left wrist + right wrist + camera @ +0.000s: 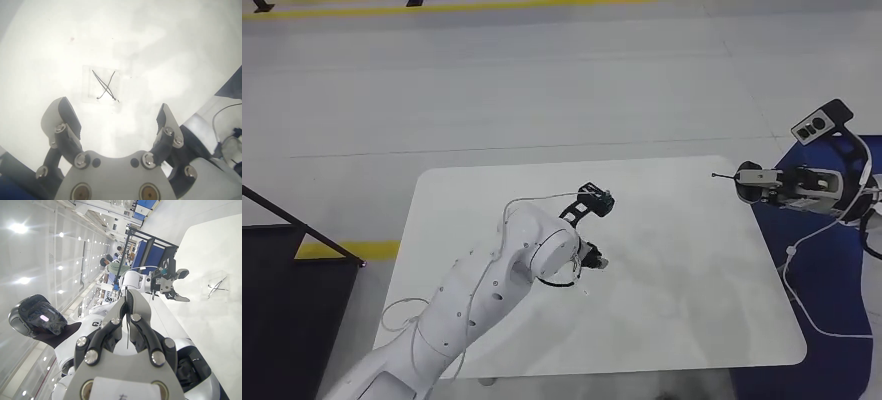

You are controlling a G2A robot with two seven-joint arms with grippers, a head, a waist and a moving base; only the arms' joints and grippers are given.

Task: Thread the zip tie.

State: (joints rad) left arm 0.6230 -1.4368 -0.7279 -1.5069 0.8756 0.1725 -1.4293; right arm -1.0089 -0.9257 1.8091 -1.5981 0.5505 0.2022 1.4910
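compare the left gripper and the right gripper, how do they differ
The left gripper is open and empty; the right gripper is shut on a black zip tie. The left gripper hangs over the table by the clear tray; the right gripper sits at the table's edge. Both have dark-padded grey fingers.

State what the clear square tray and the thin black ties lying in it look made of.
Clear square tray: likely transparent plastic, glossy; the white table shows through it. Thin black ties: probably flexible matte plastic, since they curve and cross.

Matt white table (692,280), clear plastic tray (88,86)
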